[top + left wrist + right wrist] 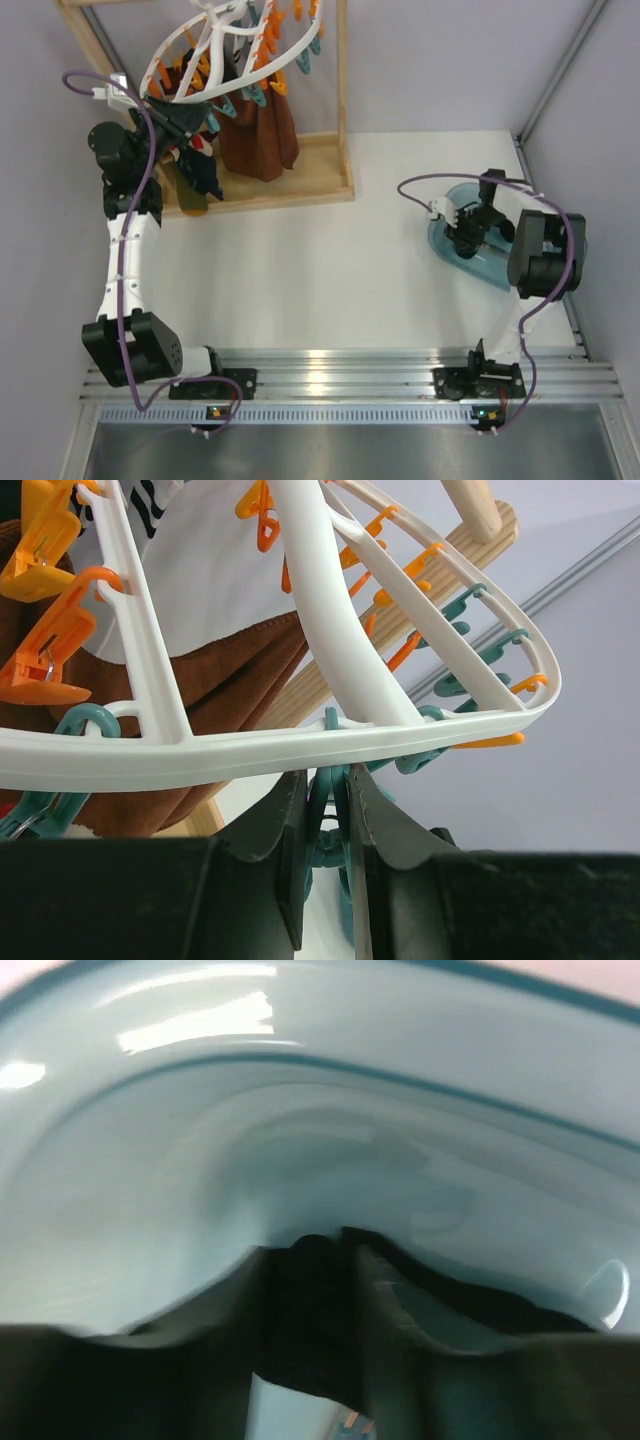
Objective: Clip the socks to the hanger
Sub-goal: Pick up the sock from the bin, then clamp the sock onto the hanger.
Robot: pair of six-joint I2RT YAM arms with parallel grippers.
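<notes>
The round white hanger (215,45) hangs tilted from the wooden frame at the back left, ringed with orange and teal clips. My left gripper (205,115) reaches up under its rim (300,750) and is shut on a teal clip (322,815), which sits squeezed between the two fingers. A dark sock (205,172) hangs just below that spot. At the right, my right gripper (468,238) is down inside a translucent blue bowl (447,197). In the right wrist view, black sock fabric (305,1320) fills the gap between its fingers (385,1300); the view is blurred.
Rust-brown cloth pieces (258,135) hang from the hanger over the wooden frame's base (300,185). The frame's uprights stand close on either side of the hanger. Grey walls close in the white table on the left and right.
</notes>
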